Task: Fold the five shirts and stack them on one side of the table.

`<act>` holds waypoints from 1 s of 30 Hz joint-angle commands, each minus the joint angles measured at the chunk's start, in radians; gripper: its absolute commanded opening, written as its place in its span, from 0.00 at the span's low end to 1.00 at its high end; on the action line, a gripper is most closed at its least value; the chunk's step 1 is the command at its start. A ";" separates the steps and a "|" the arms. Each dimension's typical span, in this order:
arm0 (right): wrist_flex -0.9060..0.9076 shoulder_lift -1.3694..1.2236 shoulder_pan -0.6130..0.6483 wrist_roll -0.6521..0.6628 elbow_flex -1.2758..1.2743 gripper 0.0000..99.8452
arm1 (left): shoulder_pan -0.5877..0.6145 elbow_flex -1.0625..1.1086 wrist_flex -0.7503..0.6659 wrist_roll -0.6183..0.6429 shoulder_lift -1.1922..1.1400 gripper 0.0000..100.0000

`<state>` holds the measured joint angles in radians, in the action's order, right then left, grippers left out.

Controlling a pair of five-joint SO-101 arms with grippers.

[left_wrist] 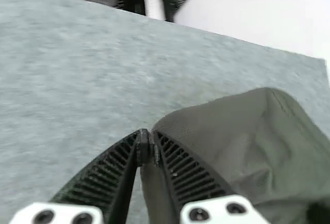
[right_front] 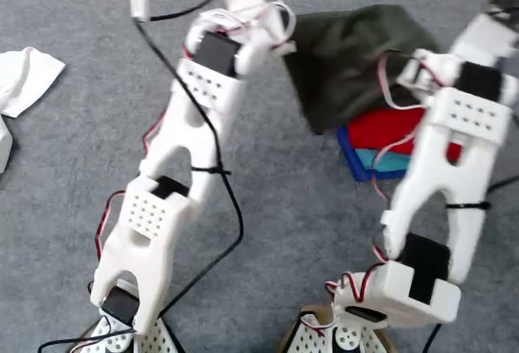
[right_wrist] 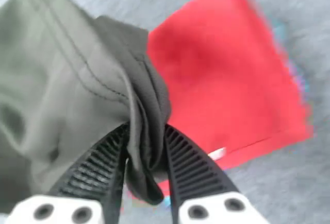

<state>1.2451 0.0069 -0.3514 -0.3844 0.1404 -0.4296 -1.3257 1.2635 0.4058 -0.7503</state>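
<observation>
Both pincers are clamped on the olive shirt [right_front: 349, 61].

Left gripper [left_wrist: 144, 149]: jaws closed to a narrow tip, pinching a thin edge of the olive fabric [left_wrist: 247, 147]. The rest of the cloth spreads off to one side of the jaws, and bare grey table [left_wrist: 77, 80] lies on the other side.

Right gripper [right_wrist: 147, 152]: jaws narrow, holding a thick bunched fold of the same shirt [right_wrist: 62, 80]. The wad fills the gap between the fingers and a bit hangs out below the tips.

In the high view the olive shirt hangs over the far right of the table [right_front: 65, 191], between the two arm heads. It is held up in the air and hides the far part of a stack.

Stack, top down: red shirt [right_front: 381, 126], teal shirt [right_front: 389, 161], blue shirt [right_front: 350, 154]. The near edges are exposed and stepped. The right wrist view has the red shirt [right_wrist: 221, 69] directly beyond the jaws, flat.

White shirt [right_front: 28, 77] lies crumpled at the far left edge, well apart from both arms.

Labels: there is a small white tag-like patch [right_wrist: 216, 154] at the red shirt's edge. Print is too blurred to read.
</observation>
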 commanded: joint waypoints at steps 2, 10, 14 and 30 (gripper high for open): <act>-0.101 0.048 -0.107 0.037 -0.024 0.00 | -0.043 0.115 -0.137 0.020 0.008 0.02; -0.146 0.048 -0.154 0.089 -0.114 0.00 | -0.110 0.189 -0.210 0.028 0.002 0.02; -0.184 0.048 -0.173 0.114 -0.122 0.00 | -0.127 0.181 -0.236 0.031 -0.041 0.02; -0.233 0.054 -0.188 0.333 -0.177 0.51 | -0.117 0.180 -0.176 0.138 -0.073 0.16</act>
<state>1.0334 0.0069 -0.5217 -0.1020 -0.0437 -0.5524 -1.1324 1.0810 0.5363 -0.8408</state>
